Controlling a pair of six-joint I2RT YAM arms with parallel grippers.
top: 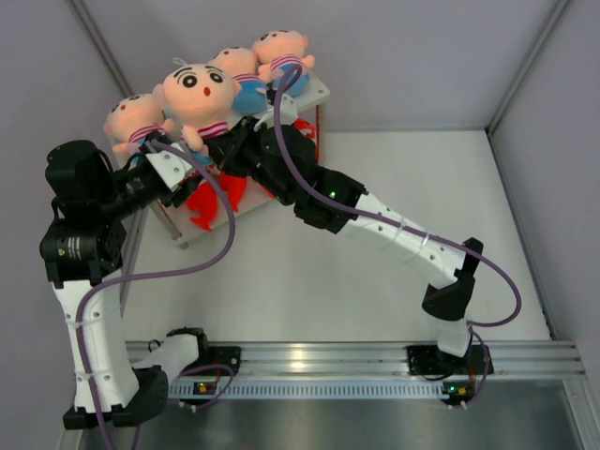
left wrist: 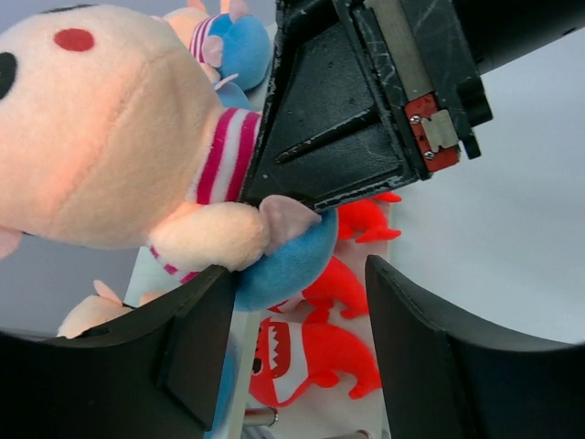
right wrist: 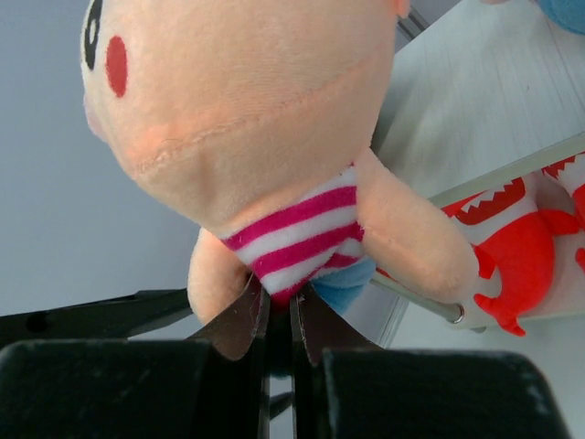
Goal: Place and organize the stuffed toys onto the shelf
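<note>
The white shelf (top: 317, 91) stands at the back left. Boy dolls (top: 136, 117) (top: 239, 67) (top: 286, 49) sit on its top board. Red sharks (top: 211, 202) lie on the lower board, also in the left wrist view (left wrist: 311, 357). My right gripper (top: 230, 142) is shut on the striped shirt of a fourth boy doll (top: 197, 92) and holds it over the top board; it is seen close up in the right wrist view (right wrist: 279, 302), with the doll (right wrist: 247, 101) upright above it. My left gripper (left wrist: 302, 338) is open and empty, just below that doll (left wrist: 110, 128), near the shelf's left end (top: 178, 180).
Grey walls close in the white table (top: 375, 234) on the left, back and right. The shelf's thin metal rail (right wrist: 430, 302) and a shark (right wrist: 512, 247) are just right of my right gripper. The right gripper's black body (left wrist: 347, 101) hangs close above my left fingers.
</note>
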